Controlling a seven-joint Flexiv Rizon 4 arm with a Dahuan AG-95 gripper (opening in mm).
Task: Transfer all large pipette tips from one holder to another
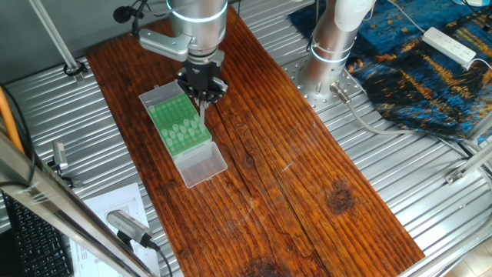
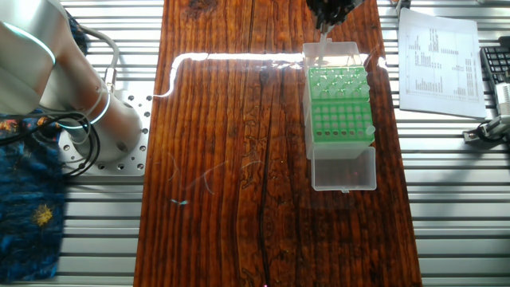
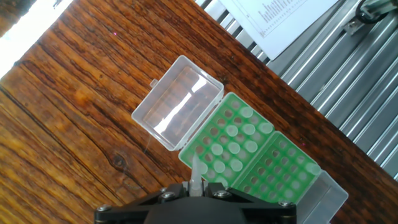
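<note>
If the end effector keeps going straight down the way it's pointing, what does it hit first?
Probably the green rack. The end effector holds a pipette tip, whose point would land near the rack's edge; depth is unclear.

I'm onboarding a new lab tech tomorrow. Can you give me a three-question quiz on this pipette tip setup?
1. True or false: the end effector is holding one pipette tip.
2. What does the green rack sit on? A) the printed sheet B) the wooden board C) the bare metal slats
3. Fill in: the clear lid of the tip box lies ____ beside the rack.

Key
1. True; in the hand view a whitish tip sticks out between the fingers.
2. B, the wooden board.
3. Open; other pipette tips stand in one section of the rack.
</note>
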